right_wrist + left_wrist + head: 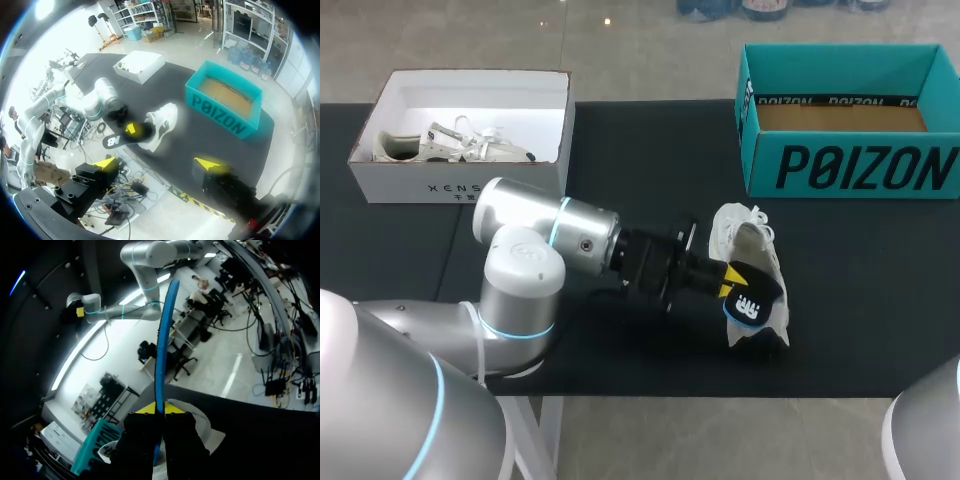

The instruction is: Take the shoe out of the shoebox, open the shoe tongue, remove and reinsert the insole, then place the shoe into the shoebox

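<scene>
Black insole [754,297] clamped in left gripper [728,281], by white shoe [736,226].

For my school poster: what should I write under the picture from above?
The left gripper pinches a black insole at the white shoe, in front of the teal shoebox.

Left gripper [159,409]: yellow tips pressed against both faces of blue insole [163,340], which is seen edge-on, extending ahead. White shoe [212,432]: under the fingers, on black table [265,427]. Teal shoebox [92,445]: beside the gripper.
</scene>
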`<state>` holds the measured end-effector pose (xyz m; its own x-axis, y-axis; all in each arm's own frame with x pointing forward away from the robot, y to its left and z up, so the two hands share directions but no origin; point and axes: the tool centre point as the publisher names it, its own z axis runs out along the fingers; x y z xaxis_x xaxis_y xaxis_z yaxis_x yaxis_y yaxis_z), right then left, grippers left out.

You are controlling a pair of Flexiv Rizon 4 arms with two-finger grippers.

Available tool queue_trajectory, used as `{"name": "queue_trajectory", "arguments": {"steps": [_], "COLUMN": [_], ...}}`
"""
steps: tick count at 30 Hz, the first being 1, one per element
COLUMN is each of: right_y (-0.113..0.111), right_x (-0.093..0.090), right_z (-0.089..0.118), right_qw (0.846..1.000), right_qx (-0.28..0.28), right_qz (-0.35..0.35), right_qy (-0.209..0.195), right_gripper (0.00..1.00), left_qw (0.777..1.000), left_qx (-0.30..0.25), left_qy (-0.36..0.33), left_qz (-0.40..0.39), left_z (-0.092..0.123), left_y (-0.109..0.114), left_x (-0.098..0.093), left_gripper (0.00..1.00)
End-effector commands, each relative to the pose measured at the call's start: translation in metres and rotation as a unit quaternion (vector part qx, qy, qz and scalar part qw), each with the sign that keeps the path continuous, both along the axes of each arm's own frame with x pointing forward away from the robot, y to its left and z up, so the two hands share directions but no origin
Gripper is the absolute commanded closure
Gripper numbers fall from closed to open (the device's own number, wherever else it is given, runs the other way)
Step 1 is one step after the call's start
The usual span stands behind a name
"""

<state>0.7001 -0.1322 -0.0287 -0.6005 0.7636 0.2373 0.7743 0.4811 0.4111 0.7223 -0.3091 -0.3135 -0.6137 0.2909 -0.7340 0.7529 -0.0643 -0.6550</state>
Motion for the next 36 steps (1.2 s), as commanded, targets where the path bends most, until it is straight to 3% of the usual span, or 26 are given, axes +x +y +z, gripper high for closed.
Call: {"name": "queue_trajectory", "arguments": {"steps": [1,11,20,22,26,29,32,34,36], "right_y": [0.000,0.000,0.000,0.000,0.000,0.000,0.000,0.000,0.000], "right_x": [0.003,0.003,0.003,0.003,0.003,0.003,0.003,0.003,0.003], "right_z": [0.002,0.002,0.002,0.002,0.002,0.002,0.002,0.002,0.002], "right_qw": [1.000,1.000,1.000,1.000,1.000,1.000,1.000,1.000,1.000], "right_qx": [-0.001,-0.001,-0.001,-0.001,-0.001,-0.001,-0.001,-0.001,-0.001], "right_qz": [0.001,0.001,0.001,0.001,0.001,0.001,0.001,0.001,0.001], "right_qy": [0.003,0.003,0.003,0.003,0.003,0.003,0.003,0.003,0.003], "right_gripper": [0.00,0.00,0.00,0.00,0.00,0.00,0.00,0.00,0.00], "left_qw": [1.000,0.999,0.992,0.992,0.991,0.991,0.991,0.991,0.992], "left_qx": [0.001,0.024,0.079,0.079,0.080,0.080,0.080,0.080,0.078], "left_qy": [-0.001,-0.029,-0.063,-0.061,-0.060,-0.060,-0.059,-0.058,-0.056], "left_qz": [-0.003,0.031,0.080,0.082,0.088,0.092,0.092,0.090,0.087], "left_z": [-0.010,-0.024,-0.027,-0.025,-0.022,-0.018,-0.015,-0.014,-0.013], "left_y": [-0.008,-0.018,-0.009,-0.006,0.002,0.006,0.008,0.008,0.006], "left_x": [0.013,0.039,0.049,0.046,0.041,0.039,0.036,0.034,0.031], "left_gripper": [1.00,1.00,1.00,0.71,0.67,0.69,0.75,0.84,0.85]}}
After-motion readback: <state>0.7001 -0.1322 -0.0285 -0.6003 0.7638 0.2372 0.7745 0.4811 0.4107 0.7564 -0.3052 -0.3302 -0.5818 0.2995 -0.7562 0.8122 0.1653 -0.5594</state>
